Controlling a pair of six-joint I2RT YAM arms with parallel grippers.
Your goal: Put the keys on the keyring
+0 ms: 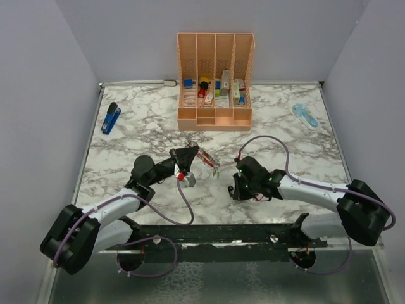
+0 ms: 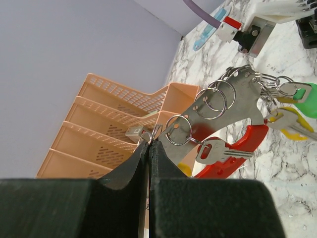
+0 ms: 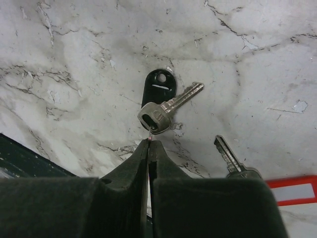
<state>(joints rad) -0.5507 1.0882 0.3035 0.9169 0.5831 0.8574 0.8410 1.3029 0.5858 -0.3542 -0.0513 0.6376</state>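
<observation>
Left gripper, closed, holds the keyring aloft with several keys threaded; right gripper, closed, pinches a loose key at the worktop; another key lies unthreaded nearby.

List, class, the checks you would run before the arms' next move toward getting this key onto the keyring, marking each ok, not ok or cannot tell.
1. Left tool shut on the keyring: ok.
2. Right tool shut on the ring of the silver key: ok.
3. Key's black tag free of the fingers: ok.
4. Spare key apart from the pinched one: ok.
5. Keyring's opening facing the right tool: cannot tell.
</observation>
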